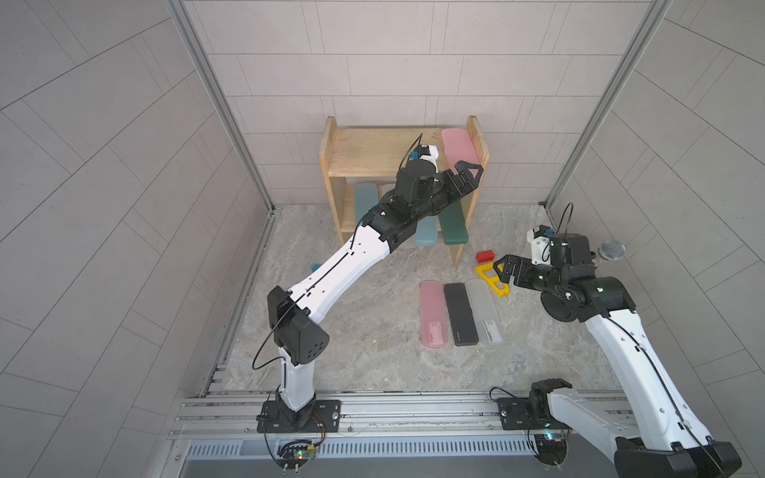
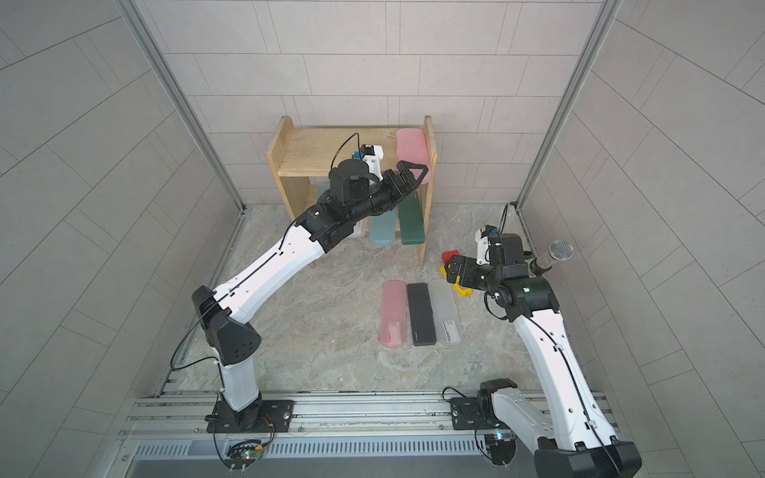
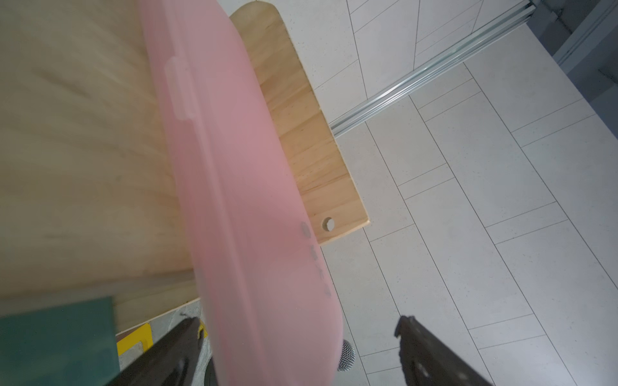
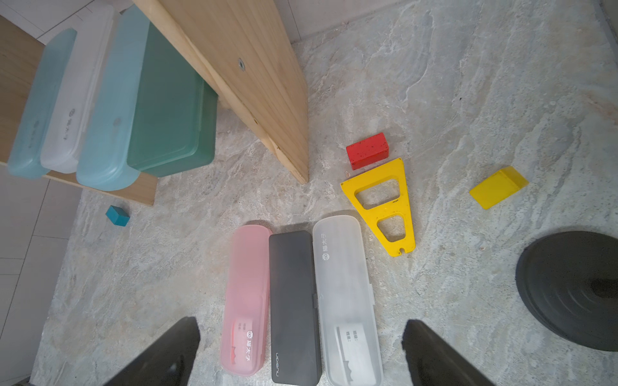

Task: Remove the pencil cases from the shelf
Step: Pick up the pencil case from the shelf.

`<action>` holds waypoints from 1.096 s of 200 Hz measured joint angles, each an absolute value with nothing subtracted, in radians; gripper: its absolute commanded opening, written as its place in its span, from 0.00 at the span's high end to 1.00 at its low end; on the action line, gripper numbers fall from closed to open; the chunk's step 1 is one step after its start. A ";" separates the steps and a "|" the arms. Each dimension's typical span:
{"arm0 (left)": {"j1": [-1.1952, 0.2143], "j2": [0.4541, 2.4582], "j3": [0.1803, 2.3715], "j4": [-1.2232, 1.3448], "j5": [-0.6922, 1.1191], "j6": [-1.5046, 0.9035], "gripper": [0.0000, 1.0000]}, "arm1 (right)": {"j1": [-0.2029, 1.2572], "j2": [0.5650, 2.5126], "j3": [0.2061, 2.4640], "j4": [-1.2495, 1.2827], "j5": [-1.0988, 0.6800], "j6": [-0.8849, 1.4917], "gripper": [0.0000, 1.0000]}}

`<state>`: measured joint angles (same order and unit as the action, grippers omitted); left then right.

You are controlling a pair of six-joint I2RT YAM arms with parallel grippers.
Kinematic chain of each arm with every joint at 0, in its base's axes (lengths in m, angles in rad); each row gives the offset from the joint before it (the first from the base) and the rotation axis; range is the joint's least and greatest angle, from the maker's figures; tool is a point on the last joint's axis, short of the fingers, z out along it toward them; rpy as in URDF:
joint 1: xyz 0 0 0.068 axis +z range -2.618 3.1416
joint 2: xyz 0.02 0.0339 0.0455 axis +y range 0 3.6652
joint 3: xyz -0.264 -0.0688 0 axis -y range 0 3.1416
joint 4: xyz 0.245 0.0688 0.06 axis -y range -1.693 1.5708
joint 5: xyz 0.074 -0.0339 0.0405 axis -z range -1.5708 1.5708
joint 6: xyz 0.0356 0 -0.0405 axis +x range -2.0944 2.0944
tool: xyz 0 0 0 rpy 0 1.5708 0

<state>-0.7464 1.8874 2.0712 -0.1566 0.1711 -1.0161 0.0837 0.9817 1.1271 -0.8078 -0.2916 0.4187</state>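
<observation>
A pink pencil case lies at the right end of the shelf's top tier, its near end sticking out past the edge. My left gripper is open and straddles that end: one finger is close against it, the other well apart. On the lower tier lie a teal case, a frosted white one, a second teal one and a dark green one. Pink, black and frosted white cases lie side by side on the floor. Above them my right gripper hangs open, holding nothing.
A yellow triangular block and a red block lie right of the shelf's side board. A yellow wedge, a small teal cube, a black round base and a microphone are nearby.
</observation>
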 measured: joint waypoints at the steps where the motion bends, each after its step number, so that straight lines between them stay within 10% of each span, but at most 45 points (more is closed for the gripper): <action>1: -0.746 1.887 2.071 -0.158 0.171 -1.016 0.09 | 0.084 0.982 1.127 -0.808 -0.292 0.419 0.00; 103: -0.686 1.871 2.045 -0.163 0.165 -1.054 0.43 | 0.082 0.981 1.137 -0.828 -0.318 0.419 0.00; 219: -0.685 1.822 1.971 -0.084 0.194 -1.083 0.42 | 0.082 0.942 1.221 -0.886 -0.314 0.419 0.00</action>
